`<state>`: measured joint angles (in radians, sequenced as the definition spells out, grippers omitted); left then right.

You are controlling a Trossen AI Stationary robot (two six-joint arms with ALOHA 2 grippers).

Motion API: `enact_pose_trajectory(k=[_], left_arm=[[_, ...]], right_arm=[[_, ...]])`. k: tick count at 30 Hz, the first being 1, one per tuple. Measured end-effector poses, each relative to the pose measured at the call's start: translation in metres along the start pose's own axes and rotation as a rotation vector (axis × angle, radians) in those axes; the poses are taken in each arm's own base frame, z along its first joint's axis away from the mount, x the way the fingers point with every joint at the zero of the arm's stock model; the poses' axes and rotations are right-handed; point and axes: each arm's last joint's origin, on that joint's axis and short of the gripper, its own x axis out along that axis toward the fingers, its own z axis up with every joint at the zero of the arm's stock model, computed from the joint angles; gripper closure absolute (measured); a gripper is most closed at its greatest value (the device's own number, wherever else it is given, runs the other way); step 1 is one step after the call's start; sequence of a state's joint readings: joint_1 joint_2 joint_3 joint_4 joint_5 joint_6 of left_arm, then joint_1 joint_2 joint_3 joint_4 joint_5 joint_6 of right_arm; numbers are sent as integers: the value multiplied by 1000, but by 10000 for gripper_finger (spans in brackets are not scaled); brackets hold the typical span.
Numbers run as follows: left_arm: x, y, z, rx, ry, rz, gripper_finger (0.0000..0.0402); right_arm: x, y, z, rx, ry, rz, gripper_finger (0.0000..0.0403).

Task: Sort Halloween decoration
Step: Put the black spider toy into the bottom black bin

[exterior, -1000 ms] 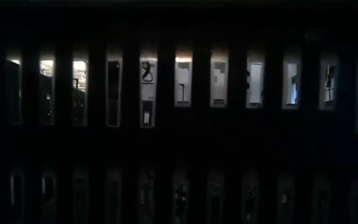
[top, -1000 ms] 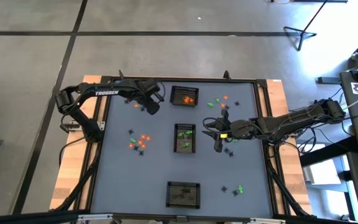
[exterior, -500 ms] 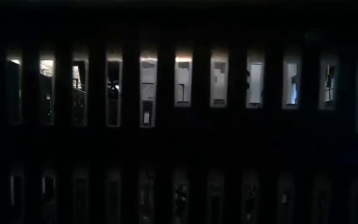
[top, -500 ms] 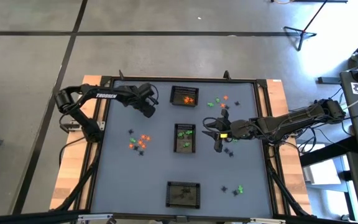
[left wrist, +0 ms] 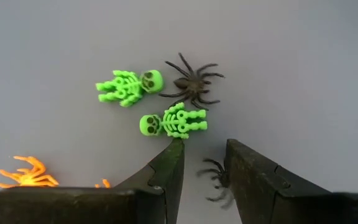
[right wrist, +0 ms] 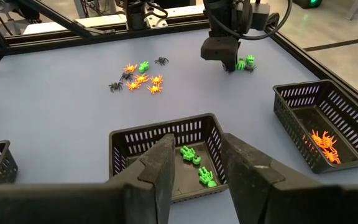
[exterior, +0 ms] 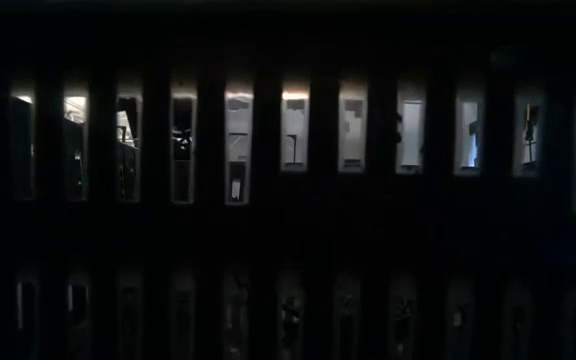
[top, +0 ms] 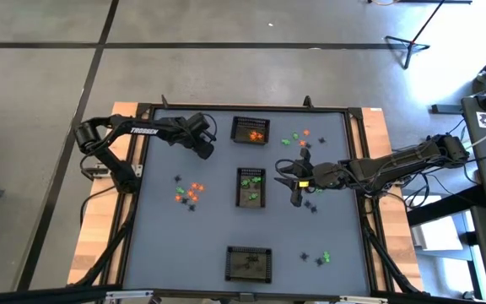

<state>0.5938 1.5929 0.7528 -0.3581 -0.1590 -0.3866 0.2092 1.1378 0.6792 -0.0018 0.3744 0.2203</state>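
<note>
My left gripper (left wrist: 204, 146) is open and low over the table's far left (top: 202, 149). Between its fingers a black spider (left wrist: 215, 179) lies on the table. Just beyond the fingertips lie two green skeletons (left wrist: 174, 123) (left wrist: 128, 86) and a second black spider (left wrist: 192, 81); an orange spider (left wrist: 23, 174) lies off to one side. My right gripper (right wrist: 194, 146) is open with nothing between its fingers, above the right rim of the middle basket (top: 251, 187), which holds green skeletons (right wrist: 197, 165). My left gripper comes steeply from above. One fingertip (left wrist: 174, 149) stands right at the nearer green skeleton's body (left wrist: 178, 134); whether it touches, I cannot tell. The black spider between the fingers lies flat on the table, and neither finger pinches it.
A far basket (top: 251, 131) holds orange trinkets and a near basket (top: 249, 263) holds dark ones. Loose trinkets lie in an orange cluster at the left (top: 191, 192), at the far right (top: 295, 139), beside my right gripper (top: 312, 203) and at the near right (top: 321, 256).
My left gripper has sunk toward the table over the trinkets at the far left, rolling a little, and is still moving. Its finger gap shows no change.
</note>
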Motion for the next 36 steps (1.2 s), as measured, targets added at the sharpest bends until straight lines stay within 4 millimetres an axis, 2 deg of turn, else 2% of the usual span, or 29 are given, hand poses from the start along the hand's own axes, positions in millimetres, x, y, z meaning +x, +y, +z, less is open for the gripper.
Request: enact_pose_trajectory(k=[6,18,22,27,36], left_arm=[[0,-3,-3,7,45,-77,288],[-2,-8,-11,60,90,-45,292],[-3,-10,-12,89,91,-38,322],[-3,-13,-13,122,92,-44,390],[-12,-18,-16,167,94,-66,401]], right_arm=[[2,0,-1,-4,9,-2,274],[9,2,-5,-11,25,-5,274],[10,3,-5,-11,26,-6,274],[11,3,-5,-10,24,-5,274],[11,3,-5,-11,23,-5,274]])
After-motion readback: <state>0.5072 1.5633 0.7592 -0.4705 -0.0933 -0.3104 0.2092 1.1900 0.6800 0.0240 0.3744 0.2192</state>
